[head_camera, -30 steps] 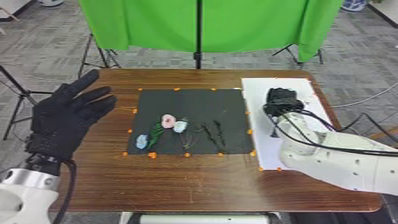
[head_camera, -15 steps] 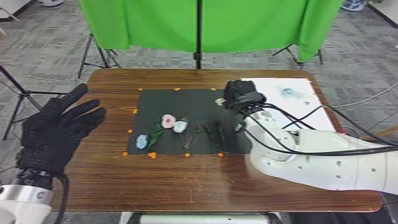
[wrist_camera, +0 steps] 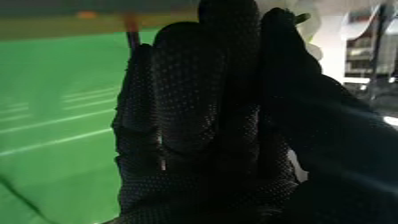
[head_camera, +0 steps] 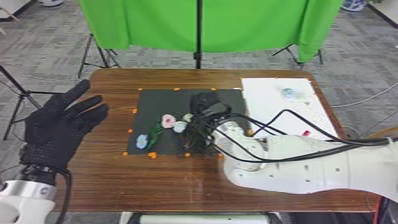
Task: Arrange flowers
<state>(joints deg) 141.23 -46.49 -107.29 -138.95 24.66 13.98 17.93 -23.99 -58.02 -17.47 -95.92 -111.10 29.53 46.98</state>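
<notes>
Fingers of the right hand (head_camera: 203, 101) look fairly straight and close together, thumb laid in against them, with a white flower (head_camera: 187, 117) apparently pinched at the tips. Exact contact hard to make out: in the right wrist view the glove covers most of it, leaving pale petals and a green bit (wrist_camera: 303, 18) beside the thumb tip. Hand is over the dark mat (head_camera: 160, 101), right of center. Black cables (head_camera: 284, 111) loop over the wrist and hide part of the mat below; dark stems there are tangled visually with the cables, can't separate them.

Just left of the hand, on the mat: pink flower (head_camera: 168, 119), and a pale blue flower (head_camera: 180, 127) close to the white one, overlap unclear. Farther left, blue flower (head_camera: 141, 141) beside green leaves (head_camera: 155, 134). Orange marks (head_camera: 153, 155) run round the mat, some blocked by the right arm.

White board (head_camera: 275, 107) right of the mat, lower part covered by arm and cables; small pale blue item on it (head_camera: 289, 93), too small to tell. Left hand (head_camera: 58, 131) near the table's (head_camera: 160, 187) left edge, fingers spread and loose, nothing held. Green curtain (head_camera: 142, 30) behind, cut off at top.
</notes>
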